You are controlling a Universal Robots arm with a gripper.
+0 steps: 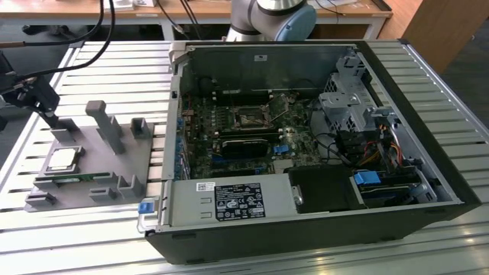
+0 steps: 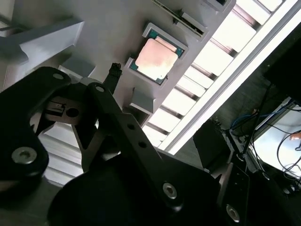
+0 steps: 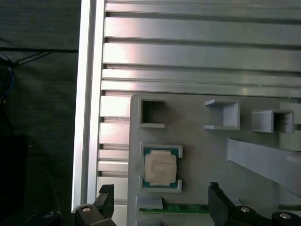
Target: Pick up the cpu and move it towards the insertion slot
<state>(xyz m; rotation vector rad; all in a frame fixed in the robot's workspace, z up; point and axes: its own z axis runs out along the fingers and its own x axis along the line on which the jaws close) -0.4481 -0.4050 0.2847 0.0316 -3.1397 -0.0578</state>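
— Black gripper (image 3: 161,200) jaws?
— Spread wide, empty, near the small square silver-topped cpu (image 3: 160,169).
— Where is it?
— In a recess of the grey plastic tray (image 3: 197,155), well apart from the silver-framed square insertion slot (image 1: 250,119).

cpu (image 1: 63,159) on grey tray (image 1: 91,164)

The exterior view looks down steeply from high and well back. It takes in the open computer case (image 1: 306,143) at centre and the grey tray (image 1: 114,172) at the exterior view's left, both on the slatted counter (image 1: 122,63). The first wrist view faces straight down from close, between the spread fingers of my claw (image 3: 161,188). The second wrist view slants past my linkage, equally near. All three views share the tray and the cpu (image 3: 160,168).
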